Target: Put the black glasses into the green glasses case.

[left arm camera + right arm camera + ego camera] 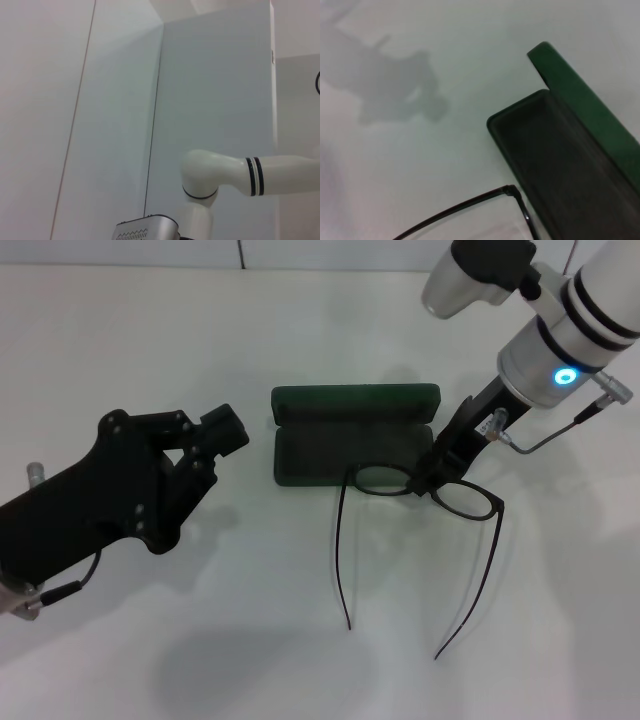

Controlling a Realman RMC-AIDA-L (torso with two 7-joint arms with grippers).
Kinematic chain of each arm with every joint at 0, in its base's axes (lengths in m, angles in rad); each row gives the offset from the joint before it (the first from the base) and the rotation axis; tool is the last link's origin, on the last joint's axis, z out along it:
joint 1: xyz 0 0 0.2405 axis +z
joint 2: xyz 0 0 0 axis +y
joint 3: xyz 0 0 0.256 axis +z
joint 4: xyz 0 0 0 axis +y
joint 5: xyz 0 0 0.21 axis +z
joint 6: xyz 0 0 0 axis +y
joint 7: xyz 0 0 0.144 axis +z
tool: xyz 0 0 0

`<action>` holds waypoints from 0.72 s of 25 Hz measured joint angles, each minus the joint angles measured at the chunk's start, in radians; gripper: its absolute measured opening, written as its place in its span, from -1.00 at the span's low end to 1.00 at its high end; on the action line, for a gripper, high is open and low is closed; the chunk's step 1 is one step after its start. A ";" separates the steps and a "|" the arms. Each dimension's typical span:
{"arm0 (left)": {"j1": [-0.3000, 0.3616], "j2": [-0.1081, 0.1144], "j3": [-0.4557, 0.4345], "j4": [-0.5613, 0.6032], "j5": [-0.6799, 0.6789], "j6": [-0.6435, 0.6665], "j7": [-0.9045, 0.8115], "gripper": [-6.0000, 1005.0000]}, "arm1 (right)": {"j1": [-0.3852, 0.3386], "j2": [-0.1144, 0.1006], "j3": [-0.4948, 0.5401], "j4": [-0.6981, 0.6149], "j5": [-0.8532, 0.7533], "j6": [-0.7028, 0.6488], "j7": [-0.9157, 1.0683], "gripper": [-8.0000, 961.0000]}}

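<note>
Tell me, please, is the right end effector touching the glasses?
Touching: the head view shows the right end effector closing on the glasses at the bridge, beside the case.

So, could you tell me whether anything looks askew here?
Mildly: the black glasses sit skewed, one lens over the open green glasses case, temple arms unfolded toward the robot. The right gripper is at the bridge.

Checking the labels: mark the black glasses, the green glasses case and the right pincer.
black glasses (470,499), head view, on the right lens.
green glasses case (355,402), head view, on the open lid.
right pincer (427,479), head view, at its fingertips on the bridge.
</note>
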 joint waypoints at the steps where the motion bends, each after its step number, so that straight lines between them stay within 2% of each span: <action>1: 0.000 0.000 0.000 -0.004 0.003 0.000 0.003 -0.90 | -0.001 0.000 -0.016 0.002 0.011 0.005 0.000 -0.31; 8: 0.009 0.000 -0.001 -0.009 0.006 0.012 0.004 -0.90 | -0.006 0.000 -0.091 0.009 0.050 0.044 0.001 -0.41; 15: 0.012 -0.001 -0.001 -0.023 0.006 0.024 0.004 -0.91 | -0.024 0.000 -0.113 -0.005 0.058 0.057 0.000 -0.50; 18: 0.012 -0.001 -0.001 -0.023 0.006 0.029 0.005 -0.91 | -0.054 0.000 -0.114 -0.053 0.059 0.047 -0.001 -0.64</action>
